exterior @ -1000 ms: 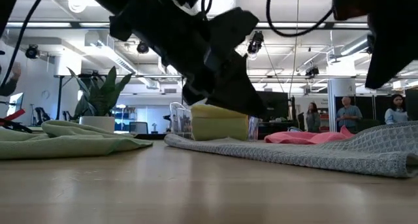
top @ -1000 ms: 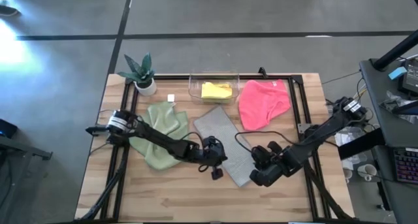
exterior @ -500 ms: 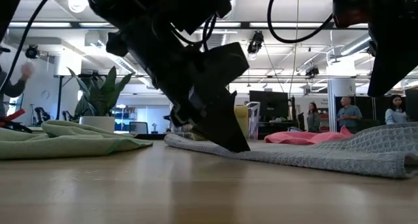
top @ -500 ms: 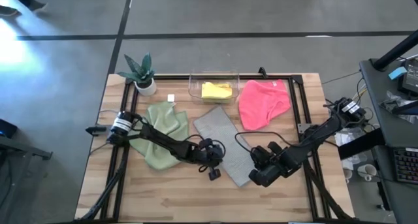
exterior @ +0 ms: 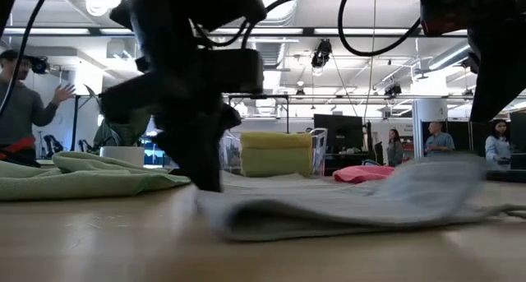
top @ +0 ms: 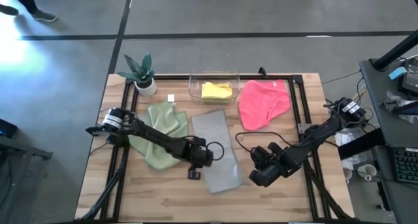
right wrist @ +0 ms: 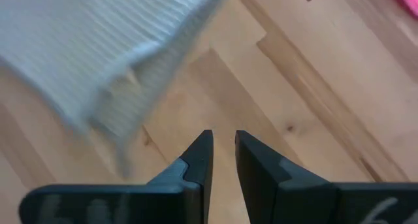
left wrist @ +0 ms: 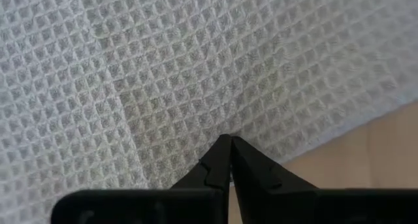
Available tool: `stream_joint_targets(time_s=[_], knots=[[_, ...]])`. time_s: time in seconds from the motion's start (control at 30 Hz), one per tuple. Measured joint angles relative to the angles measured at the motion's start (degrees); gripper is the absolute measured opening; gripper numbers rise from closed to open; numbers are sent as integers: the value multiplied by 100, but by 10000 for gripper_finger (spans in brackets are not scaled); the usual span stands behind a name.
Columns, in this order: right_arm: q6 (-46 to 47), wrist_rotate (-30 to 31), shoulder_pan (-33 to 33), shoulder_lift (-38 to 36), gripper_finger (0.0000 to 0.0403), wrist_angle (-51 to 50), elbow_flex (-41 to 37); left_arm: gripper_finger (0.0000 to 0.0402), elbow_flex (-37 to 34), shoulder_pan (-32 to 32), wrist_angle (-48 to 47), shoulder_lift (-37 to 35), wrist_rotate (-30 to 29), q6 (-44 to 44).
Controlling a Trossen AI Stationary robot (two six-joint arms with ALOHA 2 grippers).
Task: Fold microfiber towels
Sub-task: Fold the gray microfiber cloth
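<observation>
Yellow towel (top: 216,91) folded in bin (top: 196,88); left gripper (top: 194,174) pinched on grey towel (top: 216,149), right gripper (top: 257,177) slightly apart & empty; green (top: 163,132), pink (top: 261,102) towels unfolded.

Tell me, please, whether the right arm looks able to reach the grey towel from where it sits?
Probably yes. The right gripper sits just beside the grey towel, with only bare table between them. The left gripper is shut at the towel's opposite edge, out of its way.

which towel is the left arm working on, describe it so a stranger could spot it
On the wooden table, look at the middle, just in front of the clear bin. The light grey towel lies there, folded into a long strip: the only grey, waffle-textured one.
</observation>
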Motion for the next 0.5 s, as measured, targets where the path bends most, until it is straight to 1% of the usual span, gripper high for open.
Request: stream_joint_targets(time_s=[0.07, 0.13, 0.27, 0.4, 0.5], knots=[[-38, -56, 0, 0, 56, 2, 0, 1, 2, -4, -335, -106, -25, 352], [-44, -81, 1, 0, 56, 32, 4, 1, -3, -4, -500, -227, -88, 492], [-115, -90, 0, 0, 56, 65, 4, 1, 40, -23, -848, -463, -163, 481], [-295, -88, 2, 0, 56, 79, 4, 1, 321, -144, -1489, -747, -192, 478], [-300, -85, 1, 0, 56, 119, 4, 1, 548, -261, -1714, -852, -186, 478]])
